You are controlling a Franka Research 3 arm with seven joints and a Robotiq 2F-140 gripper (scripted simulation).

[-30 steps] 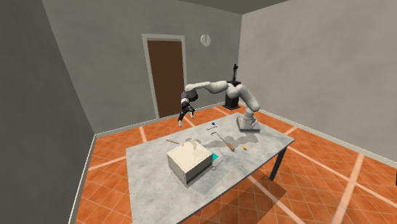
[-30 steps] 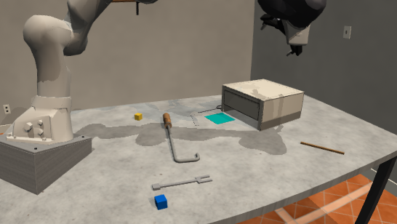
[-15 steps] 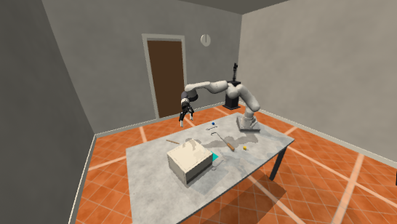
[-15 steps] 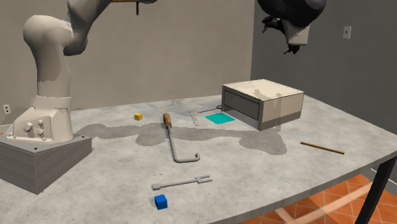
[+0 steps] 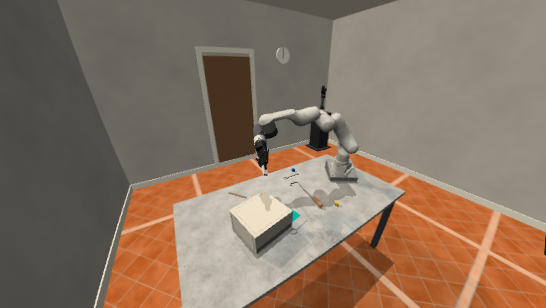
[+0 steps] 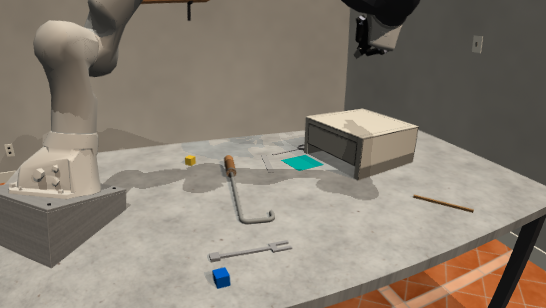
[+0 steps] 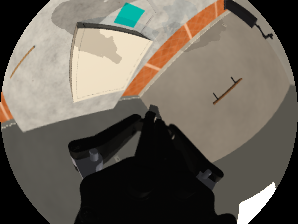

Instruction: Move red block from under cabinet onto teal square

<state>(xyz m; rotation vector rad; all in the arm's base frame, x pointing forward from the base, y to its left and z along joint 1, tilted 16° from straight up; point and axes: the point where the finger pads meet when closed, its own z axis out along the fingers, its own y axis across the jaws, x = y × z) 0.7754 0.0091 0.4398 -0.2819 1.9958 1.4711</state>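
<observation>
The beige cabinet (image 5: pixel 261 220) stands on the table, its low opening facing the teal square (image 6: pixel 301 162). It also shows in the exterior view (image 6: pixel 362 142) and in the wrist view (image 7: pixel 103 63). The teal square also shows in the wrist view (image 7: pixel 129 15). The red block is not visible in any view. My gripper (image 5: pixel 265 170) hangs high in the air roughly above the cabinet. Its fingers (image 7: pixel 149 112) are shut with nothing between them.
A hook tool with a wooden handle (image 6: pixel 240 195) lies mid-table. A grey forked tool (image 6: pixel 250 250) and a blue block (image 6: pixel 221 277) lie near one edge. A yellow block (image 6: pixel 190 160) and a thin wooden stick (image 6: pixel 442 203) also lie on the table. The robot base (image 6: pixel 55 200) stands at a corner.
</observation>
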